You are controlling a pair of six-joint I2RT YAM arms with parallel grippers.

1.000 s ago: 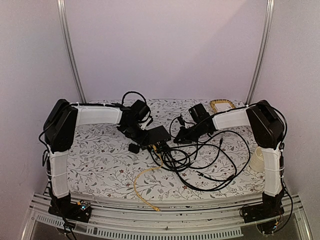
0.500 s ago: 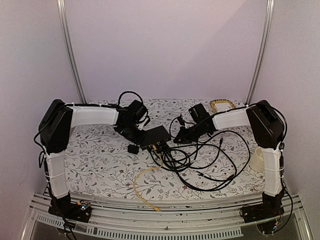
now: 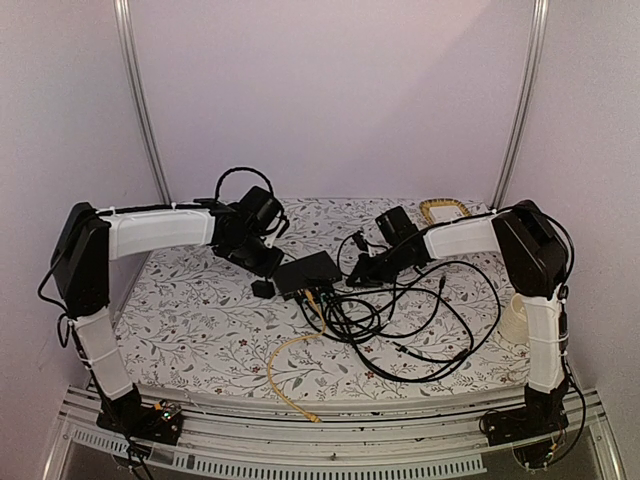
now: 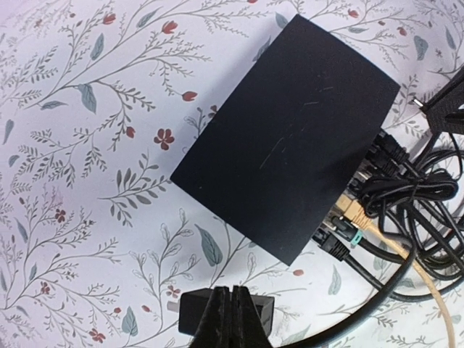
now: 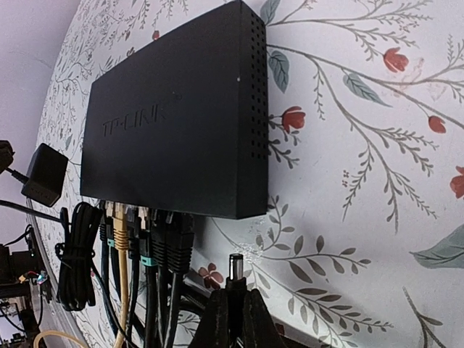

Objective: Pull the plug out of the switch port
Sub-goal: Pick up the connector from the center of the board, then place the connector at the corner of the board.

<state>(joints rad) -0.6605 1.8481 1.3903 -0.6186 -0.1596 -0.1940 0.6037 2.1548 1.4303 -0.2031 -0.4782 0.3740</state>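
Swung back leftward since a second ago, the left gripper (image 4: 232,313) has pinched its fingers together on one small black adapter (image 3: 263,289). One flat, matte black switch (image 3: 308,272) lies mid-table on the floral cloth (image 3: 190,320), long axis left to right, ports facing near, one yellow cable (image 5: 120,250) among black ones. The right gripper (image 5: 233,299) clamps one metal-tipped barrel plug (image 5: 235,262), just clear of the switch.

the switch (image 4: 290,138) is finished in matt black. the table cover (image 4: 87,145) is printed white with grey-green leaves and small red flowers. the black cables (image 4: 402,190) are joined by one yellow cable (image 5: 120,239). the power plug (image 5: 235,262) is black, metal-tipped.
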